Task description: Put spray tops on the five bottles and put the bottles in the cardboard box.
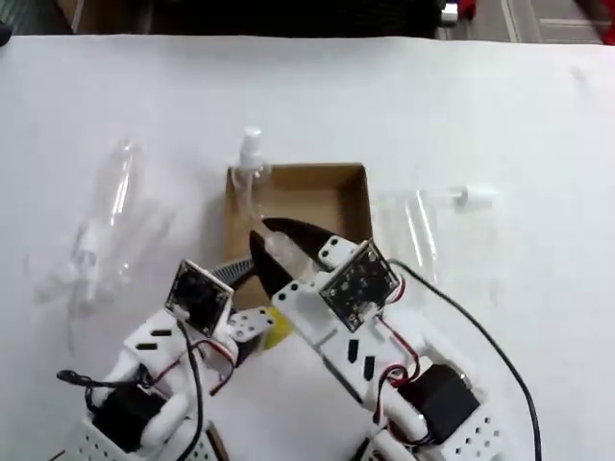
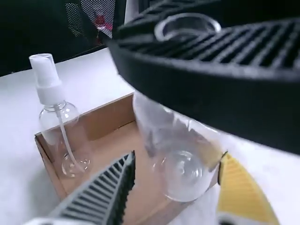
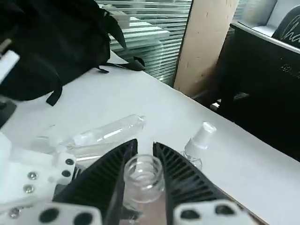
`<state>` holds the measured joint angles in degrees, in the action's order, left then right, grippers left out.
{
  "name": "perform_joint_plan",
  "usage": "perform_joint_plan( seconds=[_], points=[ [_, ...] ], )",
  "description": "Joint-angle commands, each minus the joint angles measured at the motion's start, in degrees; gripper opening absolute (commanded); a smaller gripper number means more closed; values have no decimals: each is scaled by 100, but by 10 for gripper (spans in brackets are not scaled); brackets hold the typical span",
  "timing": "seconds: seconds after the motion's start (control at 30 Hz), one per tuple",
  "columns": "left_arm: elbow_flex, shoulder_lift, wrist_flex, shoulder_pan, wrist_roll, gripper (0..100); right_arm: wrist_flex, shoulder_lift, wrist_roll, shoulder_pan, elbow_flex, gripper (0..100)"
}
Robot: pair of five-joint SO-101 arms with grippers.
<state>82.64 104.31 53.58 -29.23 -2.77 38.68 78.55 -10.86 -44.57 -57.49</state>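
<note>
My right gripper [image 1: 276, 242] is shut on the neck of a clear, topless bottle [image 3: 143, 174] and holds it over the near part of the cardboard box [image 1: 327, 192]. My left gripper [image 2: 173, 187] is open, with its ridged black finger [image 2: 105, 194] and yellow finger [image 2: 239, 190] on either side of that bottle's base [image 2: 180, 164]. A bottle with a white spray top [image 1: 252, 158] stands in the box's far left corner and also appears in the left wrist view [image 2: 56, 112].
Clear bottles lie on the table left of the box [image 1: 106, 216] and right of it [image 1: 418, 230]. A loose white spray top [image 1: 471, 195] lies at the right. The table's far half is open white surface.
</note>
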Motion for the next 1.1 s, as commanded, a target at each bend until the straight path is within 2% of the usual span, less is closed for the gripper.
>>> perform_joint_plan(
  seconds=[0.0,0.13,0.37,0.7,0.83,1.07],
  points=[
    [0,40,-211,92,35,272,48,66,-53,233,44,15],
    [0,40,-211,136,35,272,163,66,-44,400,44,15],
    [0,40,-325,602,35,272,286,66,-44,391,44,15],
    [0,40,-176,462,44,272,-57,13,-88,453,53,15],
    [-44,40,158,136,79,272,-391,-4,-53,866,185,15],
    [-53,40,193,224,88,272,-541,-1200,-44,1349,923,15]
  ],
)
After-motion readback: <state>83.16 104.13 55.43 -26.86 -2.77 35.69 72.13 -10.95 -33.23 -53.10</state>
